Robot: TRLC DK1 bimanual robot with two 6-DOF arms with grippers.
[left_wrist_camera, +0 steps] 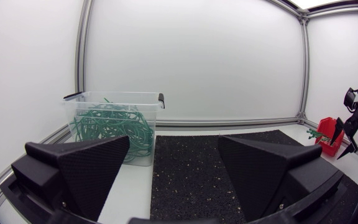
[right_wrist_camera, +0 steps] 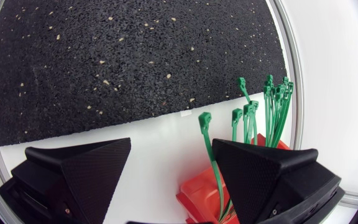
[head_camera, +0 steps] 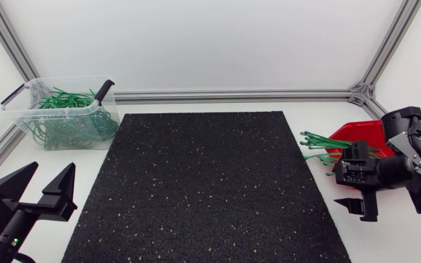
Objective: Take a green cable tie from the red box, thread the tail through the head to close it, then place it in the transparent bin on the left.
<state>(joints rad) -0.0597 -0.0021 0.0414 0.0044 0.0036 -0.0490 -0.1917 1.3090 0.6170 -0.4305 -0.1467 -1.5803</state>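
Took the black speckled mat (head_camera: 203,183) on the white table (head_camera: 196,106) as the landmark.

Found the red box (head_camera: 357,134) just off the mat's right edge, toward its far corner. Saw a bundle of green cable ties (head_camera: 319,142) poking out of the box toward the mat, heads ending over bare table just short of the mat's edge. From the right wrist view, saw the same ties (right_wrist_camera: 272,102) fanned out of the box (right_wrist_camera: 197,196), with one stray tie (right_wrist_camera: 207,143) leaning apart from the rest, toward the mat.

Placed the right gripper (head_camera: 358,208) off the mat's right edge as well, just beside the box on its near side and raised above the table. Noted its fingers (right_wrist_camera: 79,174) spread wide and clamped on nothing. Spotted the stray tie running up close beside the inner face of one finger; could not tell whether it touched.

Found the transparent bin (head_camera: 57,109) off the mat's far left corner, close to that corner but not on the mat. Saw a tangle of looped green ties (head_camera: 68,123) heaped inside, also plain through the clear wall in the left wrist view (left_wrist_camera: 114,127).

Placed the left gripper (head_camera: 52,166) off the mat's left edge, by its near corner and well apart from the bin. Noted its fingers (left_wrist_camera: 86,171) likewise spread wide and empty, pointing toward the bin (left_wrist_camera: 114,94) and the mat's far edge.
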